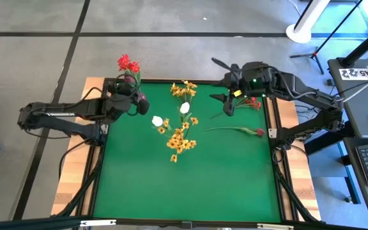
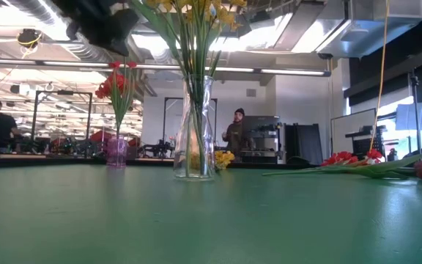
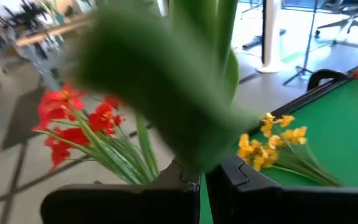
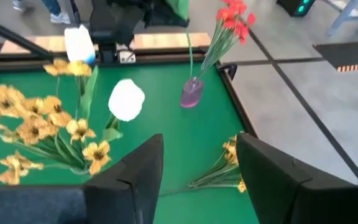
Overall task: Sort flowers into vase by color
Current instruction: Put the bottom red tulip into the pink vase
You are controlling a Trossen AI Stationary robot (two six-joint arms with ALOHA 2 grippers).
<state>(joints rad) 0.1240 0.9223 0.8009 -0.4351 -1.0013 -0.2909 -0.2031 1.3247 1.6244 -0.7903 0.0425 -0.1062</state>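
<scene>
My left gripper [image 1: 140,101] is at the far left of the green table [image 1: 190,185], beside a small purple vase [image 4: 191,93] of red flowers [image 1: 128,64]. It is shut on a green leafy flower stem [image 3: 185,93] whose bloom I cannot make out. A clear glass vase [image 2: 194,139] in the middle holds yellow flowers [image 1: 179,137] and white buds [image 4: 127,99]. My right gripper [image 4: 197,180] is open with nothing between its fingers. It hangs at the far right over red flowers [image 1: 253,102] lying on the table. A dark-red bud [image 1: 259,132] lies nearer. My left gripper pinches the green stem [image 3: 194,165] between its two shut fingers. The fingers come nearly level from the table's left. The stem and its leaves rise away from the fingertips, blurred and close to the camera, and which part of the stem's length is held does not show.
A loose bunch of yellow flowers [image 1: 184,89] lies on the table near the far edge, between the two grippers. The near half of the green table is bare. People stand in the room beyond the table [image 2: 234,132].
</scene>
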